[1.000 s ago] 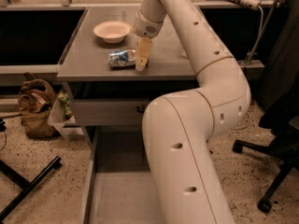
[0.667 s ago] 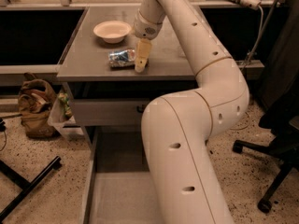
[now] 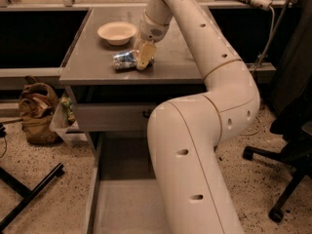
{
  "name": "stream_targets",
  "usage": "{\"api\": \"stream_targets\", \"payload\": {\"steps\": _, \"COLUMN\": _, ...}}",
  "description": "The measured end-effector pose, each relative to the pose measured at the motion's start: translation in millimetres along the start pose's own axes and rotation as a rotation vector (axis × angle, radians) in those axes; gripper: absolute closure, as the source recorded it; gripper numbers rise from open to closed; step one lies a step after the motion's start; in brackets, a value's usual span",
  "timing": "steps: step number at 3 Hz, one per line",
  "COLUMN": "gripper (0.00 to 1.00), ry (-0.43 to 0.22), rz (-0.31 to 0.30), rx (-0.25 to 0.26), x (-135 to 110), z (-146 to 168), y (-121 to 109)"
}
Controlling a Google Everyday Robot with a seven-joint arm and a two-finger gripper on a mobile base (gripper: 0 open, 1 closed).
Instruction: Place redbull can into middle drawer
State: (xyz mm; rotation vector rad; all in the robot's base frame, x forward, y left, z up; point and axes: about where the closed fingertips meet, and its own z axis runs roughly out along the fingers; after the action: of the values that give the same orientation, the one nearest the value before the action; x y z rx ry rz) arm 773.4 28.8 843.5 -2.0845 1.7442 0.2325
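Observation:
The redbull can lies on its side on the grey cabinet top, just in front of the bowl. My gripper hangs down from the long white arm and sits at the can's right end, touching or nearly touching it. The middle drawer is pulled out below, a grey tray with a flat floor, partly hidden by my arm's lower link.
A cream bowl stands behind the can. A grey drawer front with a black handle sits under the top. A brown bag and a bin lie on the floor at left. A black stand leg crosses bottom left, an office chair base at right.

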Motion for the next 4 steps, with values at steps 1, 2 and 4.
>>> {"api": "stream_targets", "payload": {"steps": 1, "gripper": 0.64, "ry": 0.000, "rz": 0.000, "rx": 0.000, "x": 0, "z": 0, "y": 0}}
{"api": "stream_targets", "payload": {"steps": 2, "gripper": 0.87, "ry": -0.006, "rz": 0.000, "rx": 0.041, "x": -3, "z": -12, "y": -5}}
{"api": "stream_targets", "payload": {"steps": 4, "gripper": 1.00, "ry": -0.082, "rz": -0.030, "rx": 0.272, "x": -28, "z": -111, "y": 5}}
